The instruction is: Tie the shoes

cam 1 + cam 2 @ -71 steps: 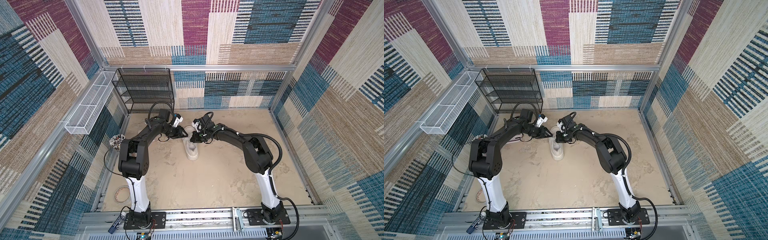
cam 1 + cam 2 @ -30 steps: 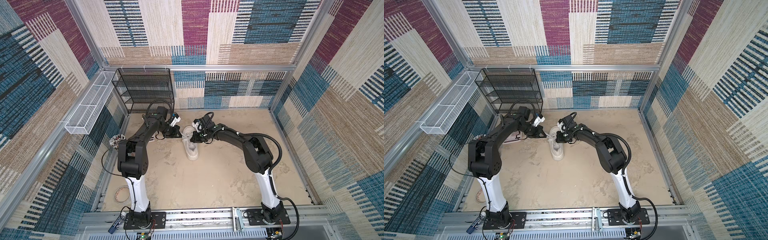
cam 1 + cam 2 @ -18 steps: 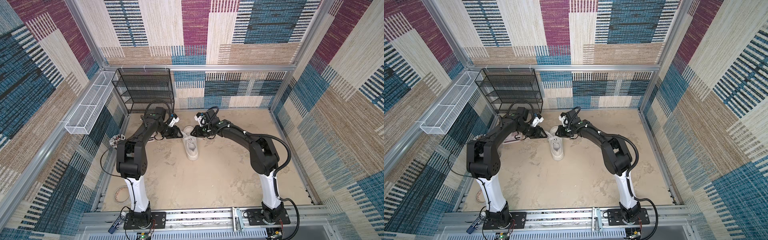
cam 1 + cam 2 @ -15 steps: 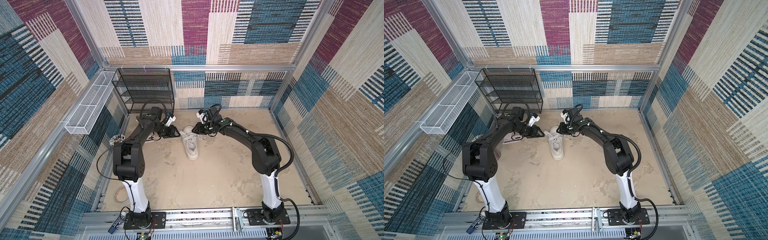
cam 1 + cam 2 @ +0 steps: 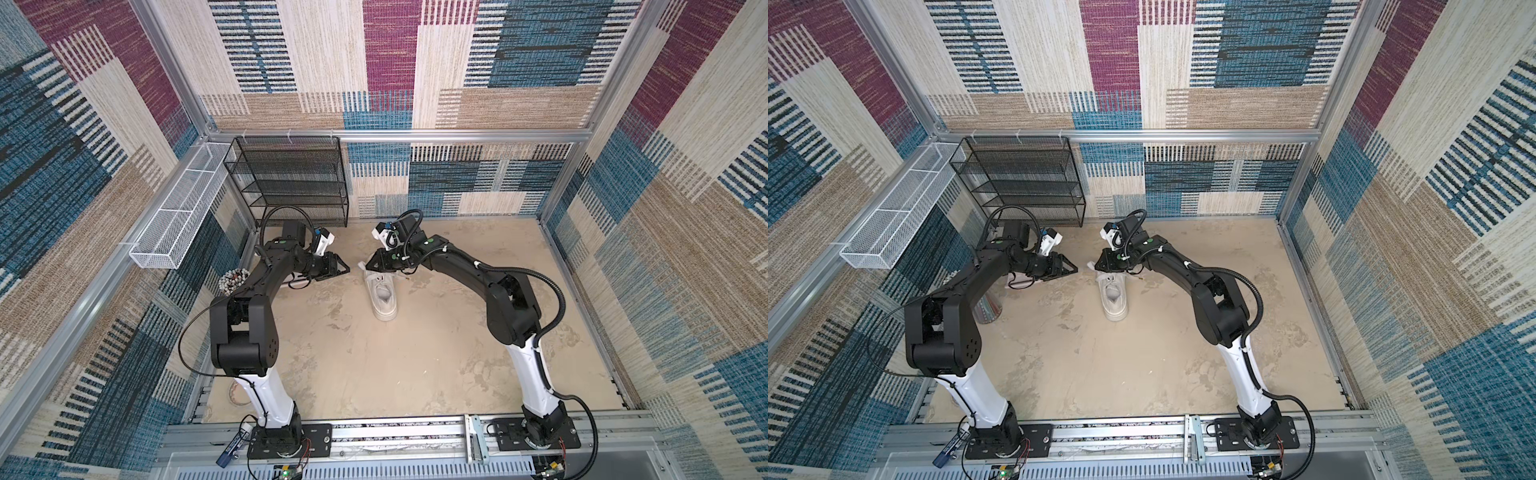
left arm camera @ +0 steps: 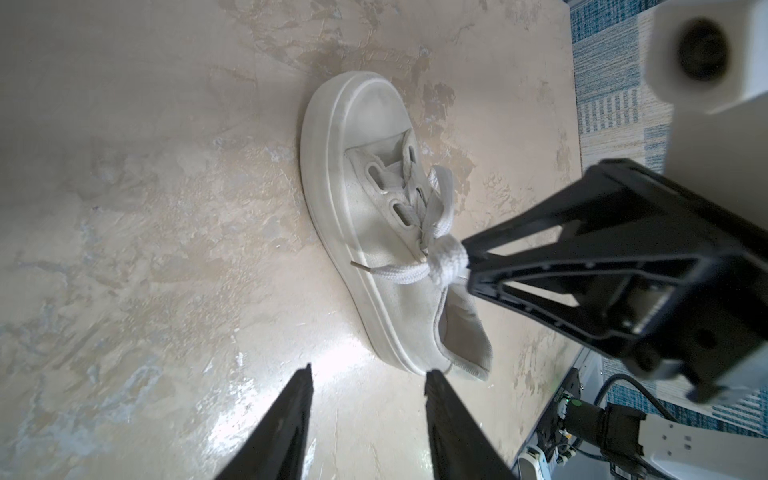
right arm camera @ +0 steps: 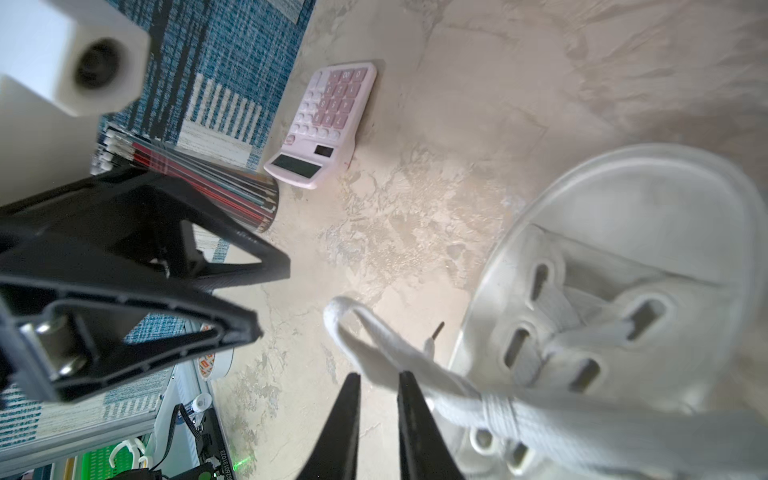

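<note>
The sneaker [image 6: 374, 232] has a matt, faintly napped white cloth upper over a smooth rubbery sole, and its laces [image 6: 395, 274] are flat woven cloth. The desk [image 5: 374, 374] looks like rough, mottled plaster with a slight sheen, and the walls [image 5: 390, 62] are coarse woven carpet. The left claw [image 6: 370, 370] and right claw [image 7: 376, 376] are matt black plastic, the rack [image 5: 291, 183] is black metal mesh, and the calculator [image 7: 324, 124] is smooth pink plastic.

White platform sneaker [image 5: 384, 301] stands upright mid-floor, its laces [image 6: 444, 259] knotted.
</note>
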### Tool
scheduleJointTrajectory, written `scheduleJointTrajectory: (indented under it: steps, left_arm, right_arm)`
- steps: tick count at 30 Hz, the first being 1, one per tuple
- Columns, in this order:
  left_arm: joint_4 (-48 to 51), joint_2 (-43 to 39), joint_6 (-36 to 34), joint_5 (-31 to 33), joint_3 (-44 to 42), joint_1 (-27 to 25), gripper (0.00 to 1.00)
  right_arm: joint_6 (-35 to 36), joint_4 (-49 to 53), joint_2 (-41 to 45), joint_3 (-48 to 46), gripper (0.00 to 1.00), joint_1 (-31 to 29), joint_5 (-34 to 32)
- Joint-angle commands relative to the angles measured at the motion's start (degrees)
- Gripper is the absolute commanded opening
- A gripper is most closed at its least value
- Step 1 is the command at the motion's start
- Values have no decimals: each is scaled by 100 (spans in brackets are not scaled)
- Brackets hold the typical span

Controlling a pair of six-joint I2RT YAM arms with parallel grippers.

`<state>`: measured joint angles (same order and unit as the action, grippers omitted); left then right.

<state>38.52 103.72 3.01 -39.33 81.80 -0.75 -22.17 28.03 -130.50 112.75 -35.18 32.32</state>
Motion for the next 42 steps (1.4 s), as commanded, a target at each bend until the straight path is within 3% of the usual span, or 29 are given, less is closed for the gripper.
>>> scheduleJointTrajectory:
  steps: [1,7,10,13,16,19,27,42]
  left_arm:
    - [-110,-126,65,-92,-118,31,48]
    - [-108,-259,103,-145,-284,40,48]
    - [-203,-330,182,-274,-405,32,48]
    - [-538,-373,397,-576,-619,-68,53]
    - [-807,-401,500,-453,-759,-401,54]
    - [-1454,-256,1021,-619,-923,-551,54]
    - [-2444,222,1701,-542,-592,-856,54]
    - [-2244,1139,1653,-373,102,-865,54]
  right_arm:
    - [58,194,-410,442,20,-81,208]
    - [25,709,-1399,1799,20,-116,58]
    - [-58,663,-1397,1899,21,-113,-138]
    - [-272,284,-1058,1468,24,-30,-210]
    - [-381,56,-589,995,26,142,-307]
    - [-367,-32,-209,476,26,334,-348]
    - [-497,-693,473,-1058,28,701,-103]
    - [-736,-1059,87,-1182,34,807,82]
